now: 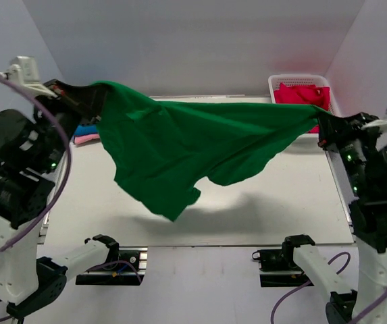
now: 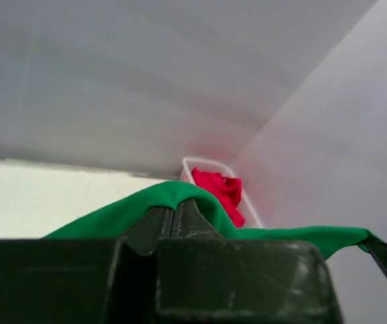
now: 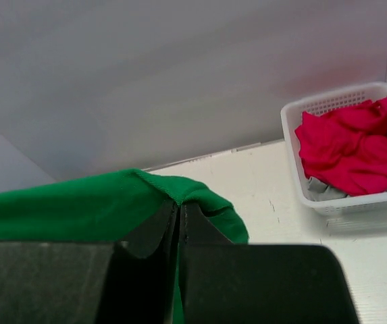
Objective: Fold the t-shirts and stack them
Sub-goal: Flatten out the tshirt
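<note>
A large dark green t-shirt (image 1: 179, 145) hangs stretched in the air across the table between both grippers. My left gripper (image 1: 88, 94) is shut on its left end, high at the far left; the cloth drapes over its tips in the left wrist view (image 2: 175, 202). My right gripper (image 1: 321, 125) is shut on its right end at the far right, seen also in the right wrist view (image 3: 178, 206). The shirt's lower part sags toward the table. A red t-shirt (image 1: 301, 94) lies crumpled in the white basket (image 1: 274, 84). Folded blue and pink shirts (image 1: 85, 135) lie at the far left, mostly hidden.
The white lattice basket (image 3: 291, 135) stands at the table's far right corner, with a grey cloth (image 3: 321, 189) under the red shirt (image 3: 355, 145). White walls close in the back and sides. The white table (image 1: 281, 202) shows under the shirt.
</note>
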Robot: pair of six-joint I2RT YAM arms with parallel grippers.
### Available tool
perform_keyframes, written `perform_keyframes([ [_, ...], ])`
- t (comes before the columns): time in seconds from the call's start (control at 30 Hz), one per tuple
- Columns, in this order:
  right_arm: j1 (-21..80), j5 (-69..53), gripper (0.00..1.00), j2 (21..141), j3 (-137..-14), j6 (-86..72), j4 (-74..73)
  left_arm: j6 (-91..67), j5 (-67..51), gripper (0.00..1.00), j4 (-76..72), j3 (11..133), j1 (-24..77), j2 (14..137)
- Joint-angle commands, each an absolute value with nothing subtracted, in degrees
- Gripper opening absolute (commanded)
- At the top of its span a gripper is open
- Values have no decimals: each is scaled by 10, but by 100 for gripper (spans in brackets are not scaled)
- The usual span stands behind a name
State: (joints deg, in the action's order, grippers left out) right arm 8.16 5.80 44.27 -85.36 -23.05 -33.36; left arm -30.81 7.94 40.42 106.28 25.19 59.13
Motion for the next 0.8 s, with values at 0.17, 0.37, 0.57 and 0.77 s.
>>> perform_keyframes([
  [0.17,80,31,0,367,-918,-214,-397,-286,46,0,454,1144,246,535],
  [0.37,81,16,0,364,-897,-217,-402,-280,57,0,454,1144,241,544],
  [0.57,81,48,0,440,-799,-229,-351,-270,205,0,409,1076,247,672],
  [0.77,77,86,0,618,-679,-258,-251,-289,316,0,386,1065,227,911],
])
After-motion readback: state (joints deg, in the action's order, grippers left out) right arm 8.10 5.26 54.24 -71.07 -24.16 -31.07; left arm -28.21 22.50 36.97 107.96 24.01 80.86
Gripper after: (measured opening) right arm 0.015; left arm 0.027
